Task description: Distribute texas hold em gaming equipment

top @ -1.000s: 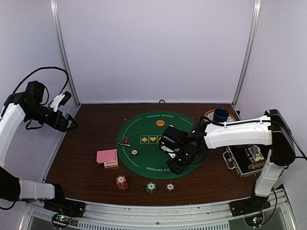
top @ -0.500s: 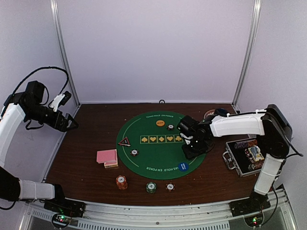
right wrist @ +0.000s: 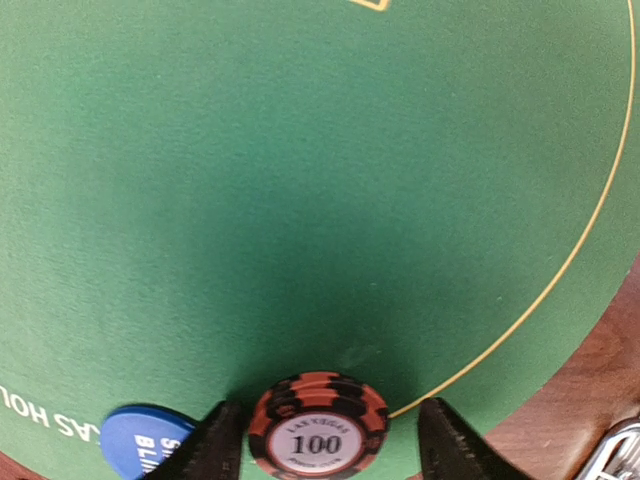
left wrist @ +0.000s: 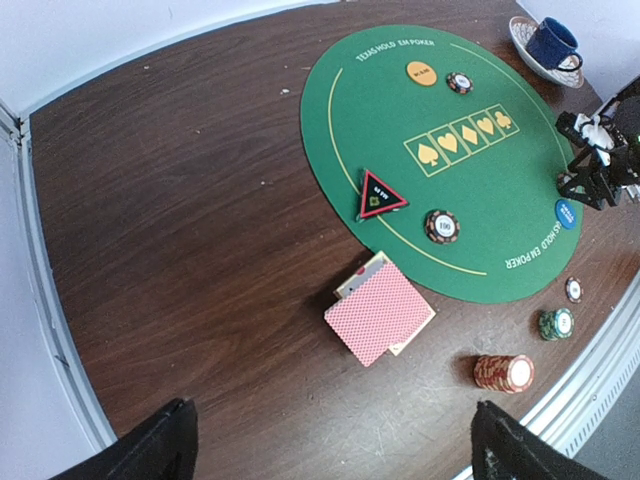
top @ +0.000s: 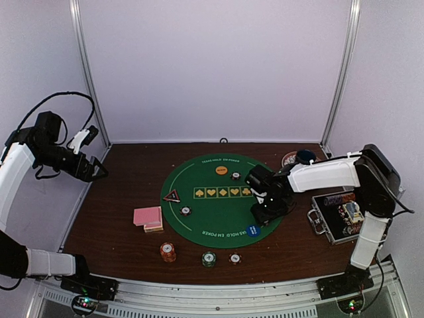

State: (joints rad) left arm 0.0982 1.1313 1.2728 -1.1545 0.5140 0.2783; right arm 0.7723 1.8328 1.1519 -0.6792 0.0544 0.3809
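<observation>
Right gripper [top: 267, 207]: low over right side of green mat [top: 205, 212], jaws apart, clamped on nothing; fingers [right wrist: 218, 442] either side of a short stack of orange-red chips, the top one marked 100, standing on the felt just inside the gold line, clear gap on its right, contact on its left not possible to tell. Blue button [right wrist: 140, 440]: flat on the mat just beside that stack, at the mat's near-right edge. Left gripper [top: 95, 171]: raised above the table's left edge, jaws wide apart, empty. Orange button [top: 221, 170]: far edge of mat, with a dark striped chip [top: 235, 175] just to its right. Triangle marker [top: 171, 196]: red-edged, black, at mat's left edge. Second dark chip [top: 185, 211]: near-left part of mat, near the marker. Pink-backed cards [top: 148, 218]: stack face down on bare table [top: 119, 199], just off the mat's left edge. Along table's near edge, left to right: orange-red chip stack [top: 167, 252], green chip stack [top: 209, 258], single chip [top: 234, 258]. Black case [top: 341, 215]: silver-edged, open, by right edge. Blue mug [top: 305, 158] on plate [top: 289, 159]: far right corner.
</observation>
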